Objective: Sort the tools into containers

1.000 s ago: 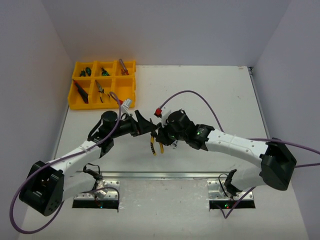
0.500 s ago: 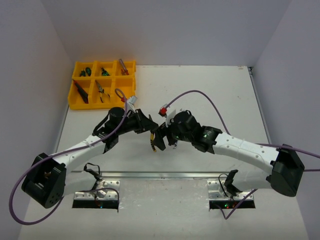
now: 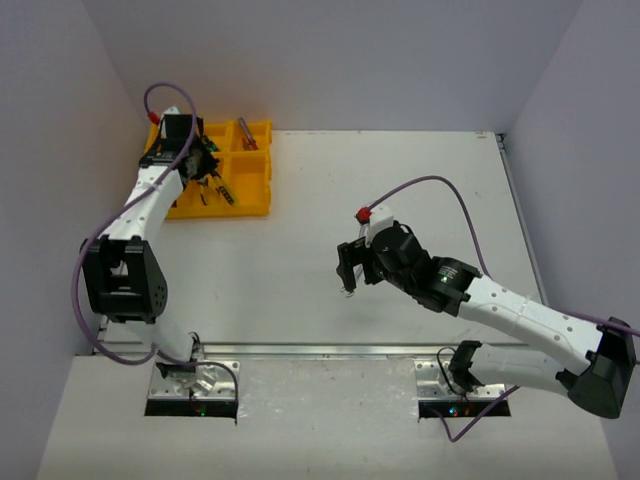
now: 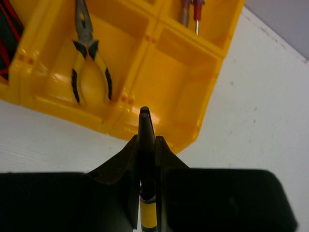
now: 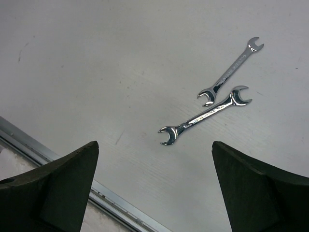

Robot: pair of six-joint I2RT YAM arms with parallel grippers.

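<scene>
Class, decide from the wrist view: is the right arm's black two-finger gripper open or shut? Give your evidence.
Open: the right gripper has its black fingers far apart, nothing held between them.

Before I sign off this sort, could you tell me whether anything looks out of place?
Yes: a wrench and another wrench lie loose on the table, by the open right gripper, instead of in the yellow tray. The left gripper holds pliers at the tray.

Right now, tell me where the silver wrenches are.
In the right wrist view, the wrenches lie close together on the white table, right of centre, just beyond the open right gripper.
</scene>
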